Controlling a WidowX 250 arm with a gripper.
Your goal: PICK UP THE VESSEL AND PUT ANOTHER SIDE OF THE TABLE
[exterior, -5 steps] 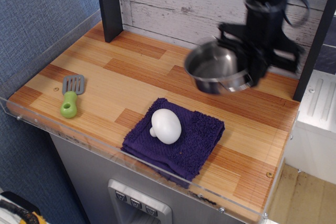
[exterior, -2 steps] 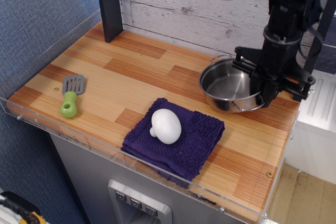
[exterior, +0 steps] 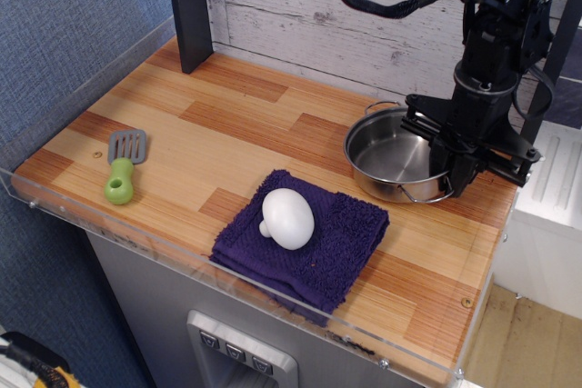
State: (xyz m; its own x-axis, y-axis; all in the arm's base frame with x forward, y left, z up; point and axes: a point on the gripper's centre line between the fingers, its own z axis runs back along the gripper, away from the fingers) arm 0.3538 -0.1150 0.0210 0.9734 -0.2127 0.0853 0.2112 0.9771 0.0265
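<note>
The vessel (exterior: pixel 393 156), a round shallow shiny steel pot with small wire loop handles, sits at the right side of the wooden table (exterior: pixel 227 129), close to the back wall. My gripper (exterior: pixel 457 168) comes down from above on the black arm. Its fingers straddle the pot's right rim and look shut on it. The pot appears to rest level on the wood. Its far right edge is hidden behind the gripper.
A white mushroom (exterior: pixel 288 217) lies on a folded purple cloth (exterior: pixel 309 243) at the front middle. A grey-and-green spatula (exterior: pixel 122 168) lies at the front left. A dark post (exterior: pixel 189 6) stands at the back left. A clear acrylic rim (exterior: pixel 182 247) edges the table.
My gripper has carried the vessel from mid-air above the table's middle-right, to the right and down. It now sits low on the wood at the right side.
</note>
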